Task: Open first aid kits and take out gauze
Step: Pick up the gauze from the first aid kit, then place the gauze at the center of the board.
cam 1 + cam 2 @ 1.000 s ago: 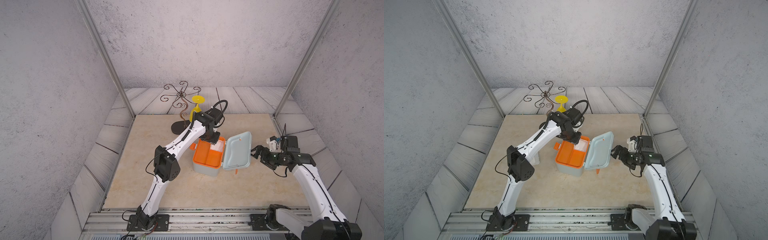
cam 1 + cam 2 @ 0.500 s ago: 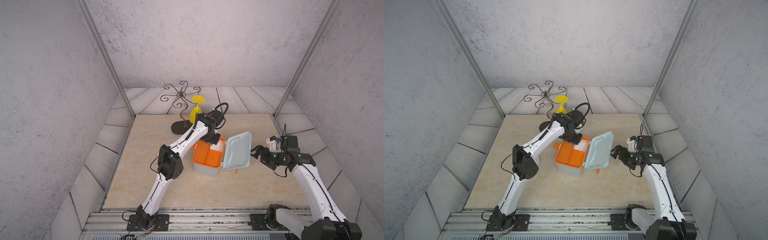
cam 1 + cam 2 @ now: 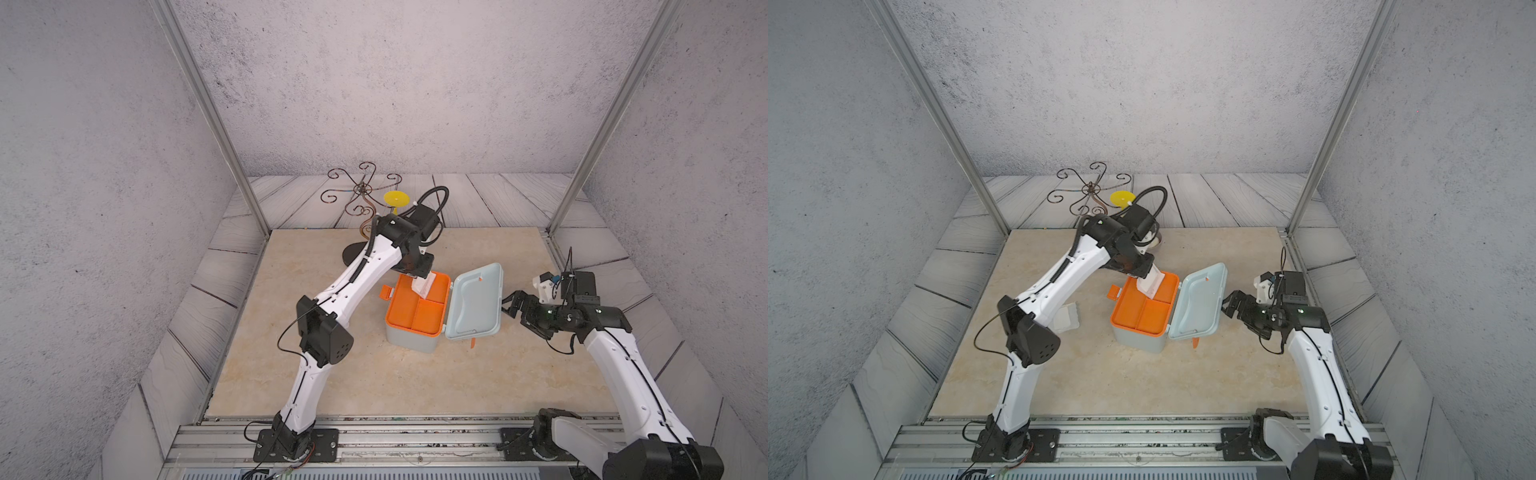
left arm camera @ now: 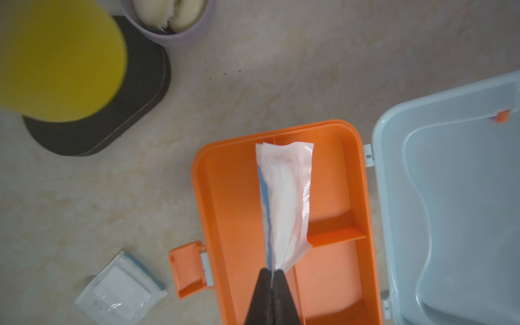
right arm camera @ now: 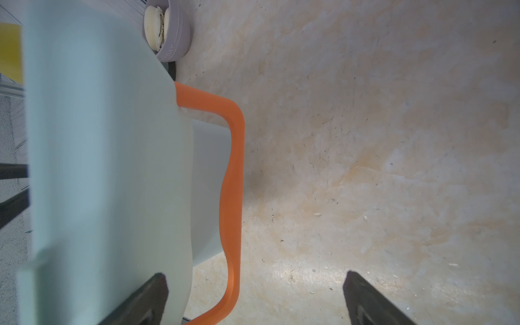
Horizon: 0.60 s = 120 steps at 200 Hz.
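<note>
Gauze (image 4: 284, 197) rose; left wrist shows claw (image 4: 271, 270) pinching it.

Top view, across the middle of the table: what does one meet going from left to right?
gauze packet → orange latch → orange tray → lid → right gripper

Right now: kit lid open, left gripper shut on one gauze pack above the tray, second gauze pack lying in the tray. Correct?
No. The second gauze pack lies on the table, outside the tray beside the orange latch, as the left wrist view shows. The rest holds: lid open, left gripper shut on one gauze pack.
</note>
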### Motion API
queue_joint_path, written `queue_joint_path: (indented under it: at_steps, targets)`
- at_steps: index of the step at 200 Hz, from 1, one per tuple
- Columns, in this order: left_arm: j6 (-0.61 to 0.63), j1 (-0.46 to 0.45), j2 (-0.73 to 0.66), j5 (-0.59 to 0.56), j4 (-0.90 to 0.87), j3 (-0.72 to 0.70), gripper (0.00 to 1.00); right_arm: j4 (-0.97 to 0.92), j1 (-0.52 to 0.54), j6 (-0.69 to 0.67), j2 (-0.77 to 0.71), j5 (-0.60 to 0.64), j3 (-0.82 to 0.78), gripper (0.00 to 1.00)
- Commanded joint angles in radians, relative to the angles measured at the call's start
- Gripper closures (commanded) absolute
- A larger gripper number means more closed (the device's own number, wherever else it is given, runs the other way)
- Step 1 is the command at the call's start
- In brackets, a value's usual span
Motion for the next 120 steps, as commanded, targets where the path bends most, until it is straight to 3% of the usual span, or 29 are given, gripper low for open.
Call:
queue_joint_path:
  at_steps: [1, 26, 56, 92, 120]
  targets:
    - [-0.028, 0.109, -0.202, -0.038, 0.047, -0.18, 1.0, -0.005, -0.003, -0.013, -0.013, -0.001, 0.001, 0.01]
    - [-0.037, 0.268, -0.426, -0.008, 0.209, -0.504, 1.0, 0.0, -0.005, -0.012, -0.012, -0.01, -0.006, 0.01]
    - [-0.021, 0.431, -0.522, 0.04, 0.237, -0.722, 1.0, 0.003, -0.004, -0.014, -0.006, -0.014, -0.004, 0.01]
    - [-0.077, 0.529, -0.536, 0.109, 0.341, -0.939, 1.0, 0.011, -0.005, -0.014, 0.005, -0.019, -0.006, 0.01]
    - [-0.122, 0.558, -0.48, 0.149, 0.428, -1.021, 1.0, 0.008, -0.006, -0.017, 0.012, -0.023, -0.001, 0.01]
